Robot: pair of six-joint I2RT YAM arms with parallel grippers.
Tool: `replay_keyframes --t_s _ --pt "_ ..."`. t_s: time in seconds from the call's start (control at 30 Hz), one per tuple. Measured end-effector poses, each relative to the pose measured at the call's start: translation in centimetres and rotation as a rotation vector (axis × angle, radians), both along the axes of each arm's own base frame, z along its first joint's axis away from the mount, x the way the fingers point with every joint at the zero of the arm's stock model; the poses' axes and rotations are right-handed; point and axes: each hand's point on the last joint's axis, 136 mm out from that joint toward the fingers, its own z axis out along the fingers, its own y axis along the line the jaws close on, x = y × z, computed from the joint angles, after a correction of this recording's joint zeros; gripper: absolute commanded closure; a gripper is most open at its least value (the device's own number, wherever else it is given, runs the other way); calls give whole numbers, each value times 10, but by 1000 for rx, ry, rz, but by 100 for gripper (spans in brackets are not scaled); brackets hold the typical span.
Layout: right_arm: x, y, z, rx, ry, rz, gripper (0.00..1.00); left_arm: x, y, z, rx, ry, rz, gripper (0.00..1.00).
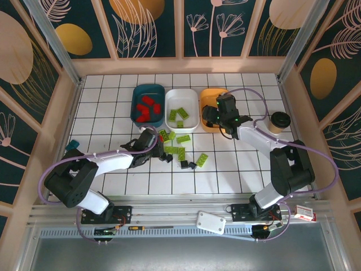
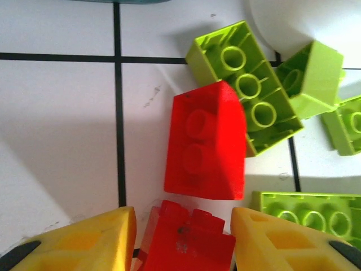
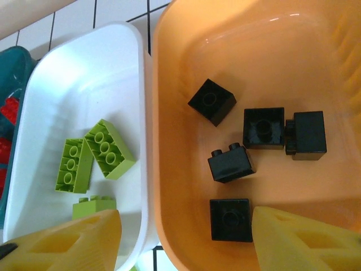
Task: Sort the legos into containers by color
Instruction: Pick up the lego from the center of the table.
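Right gripper (image 3: 185, 214) hangs, jaws apart, over the adjoining rims of the white tray (image 3: 84, 84) and the orange tray (image 3: 271, 56), which hold three green legos (image 3: 110, 149) and five black legos (image 3: 211, 101) (both have bare floor left). Left gripper (image 2: 183, 217) flanks a red lego (image 2: 189, 243) on the table (image 2: 56, 141); clamped or not, I cannot tell.

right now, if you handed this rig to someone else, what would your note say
Left gripper: fingers straddle a red brick on the table; whether it is gripped is unclear.
Right gripper: open above the orange tray, holding nothing.
Done: red bricks in the teal tray, green bricks in the white tray, black bricks in the orange tray.
Left: a second red brick, loose green bricks and loose black bricks on the table.
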Motion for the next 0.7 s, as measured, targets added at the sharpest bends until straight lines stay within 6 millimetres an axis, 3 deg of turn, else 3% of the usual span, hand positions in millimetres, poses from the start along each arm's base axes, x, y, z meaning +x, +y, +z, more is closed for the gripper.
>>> replay_keyframes --t_s 0.1,0.17,0.43,0.6,0.7 --pt "1 1 1 4 -5 2 37 -4 5 -5 6 7 14 40" --pt "1 1 2 7 -9 2 37 -7 7 -6 0 6 19 39" --pt "0 1 0 6 -7 2 37 -11 10 -6 -7 7 23 65" --pt "0 -2 -2 4 -3 -4 37 -13 12 -1 -8 3 27 71" --pt "-1 -5 -1 5 -6 -8 37 -12 16 16 -9 -23 38 72"
